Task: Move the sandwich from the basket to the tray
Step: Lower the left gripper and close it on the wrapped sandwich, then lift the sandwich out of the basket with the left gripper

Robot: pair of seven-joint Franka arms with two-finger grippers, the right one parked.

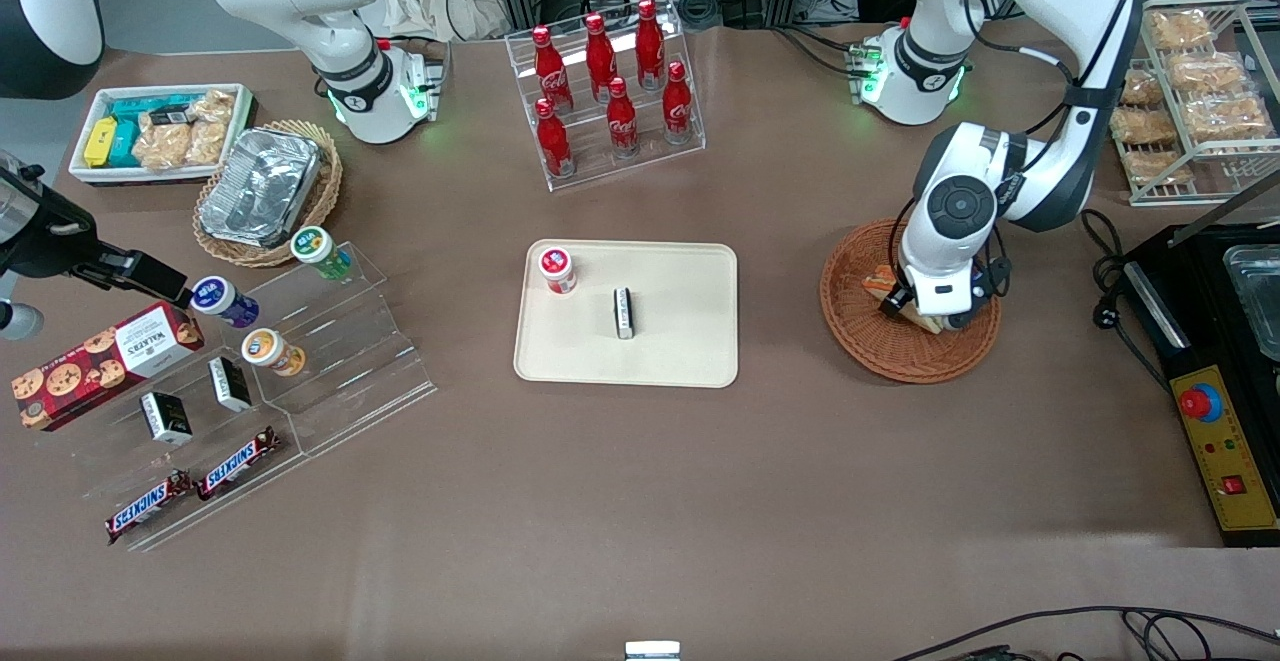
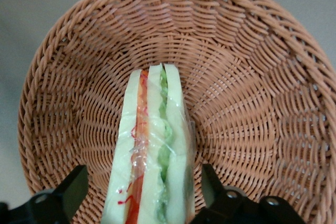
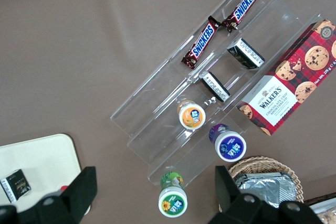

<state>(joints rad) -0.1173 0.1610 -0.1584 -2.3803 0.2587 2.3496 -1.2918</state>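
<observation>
- gripper [image 2: 142, 195] above basket [image 2: 252, 103], fingers [image 2: 71, 190] spread wide, straddling the sandwich [image 2: 152, 145], no contact yet
- sandwich lies on edge, easing a side pinch
- tray [image 1: 690, 351] at basket's 9 o'clock in the front view, awaiting drop

"What do I have on my desk [image 1: 620, 481] toward the parked arm's end?"

"A clear stepped stand [image 1: 330, 361] with two Snickers bars [image 1: 195, 489], two small dark boxes [image 1: 195, 401] and three little tubs [image 1: 270, 301]. A Walkers cookie box [image 1: 105, 363] sits on its top step."

"And farther from the front camera?"

"A tan basket with a foil pan [image 1: 262, 186], a white box of snacks [image 1: 155, 131], and a clear rack of red cola bottles [image 1: 610, 91]. Bagged pastries [image 1: 1190, 91] fill a wire shelf at my working end."
</observation>
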